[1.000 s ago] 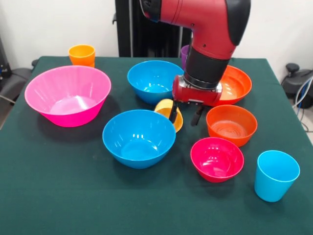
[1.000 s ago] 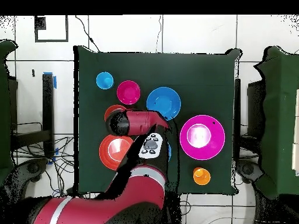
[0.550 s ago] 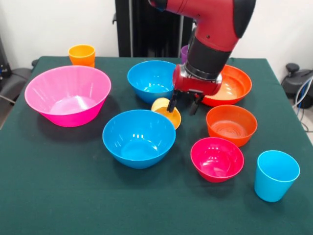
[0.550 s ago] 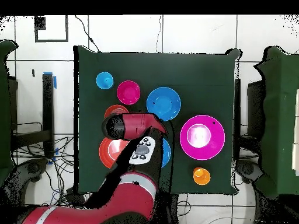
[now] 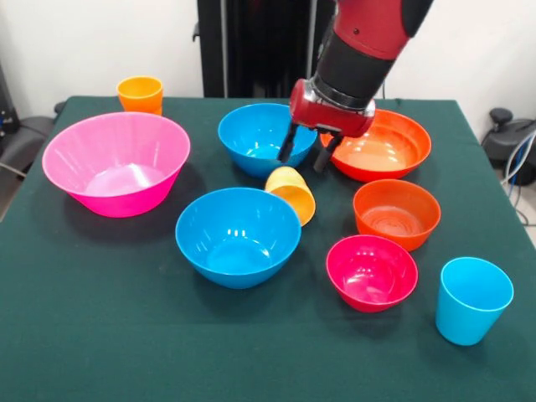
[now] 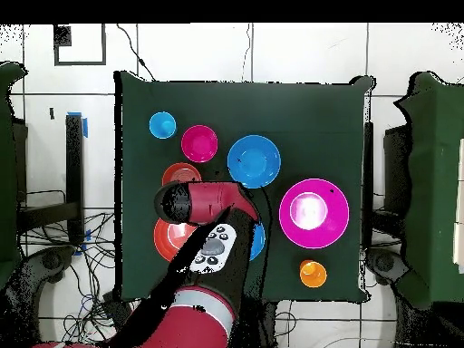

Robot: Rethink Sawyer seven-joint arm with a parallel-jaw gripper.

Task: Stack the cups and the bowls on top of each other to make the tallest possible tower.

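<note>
The large glossy pink plastic bowl (image 5: 115,162) sits at the left of the front view, broad and stable, the natural base for a tower. Next in size is the wide orange-red bowl (image 5: 387,146), behind the arm, then the two medium blue plastic bowls: one far (image 5: 255,134), one near (image 5: 237,235). The small orange bowl (image 5: 396,213) and small magenta bowl (image 5: 372,270) stand side by side at the right. Nothing is stacked yet that I can see.

The red and black Sawyer gripper (image 5: 303,153) hangs above the table with its dark fingers parted and nothing between them. Just below it the yellow-orange tapered plastic cup (image 5: 292,193) lies tipped on its side, mouth toward the camera, leaning close to or perhaps touching the near blue bowl's rim; the gap is hard to judge.

All of these look light, thin-walled, stiff and slick, so a cup is likely to roll or skid when nudged. I would pinch the fallen cup across its wall near the rim. The near blue bowl crowds its left side and the small orange bowl stands near on the right.

The light blue cup (image 5: 472,300) stands upright at the near right; the orange cup (image 5: 140,94) stands at the far left corner.
</note>
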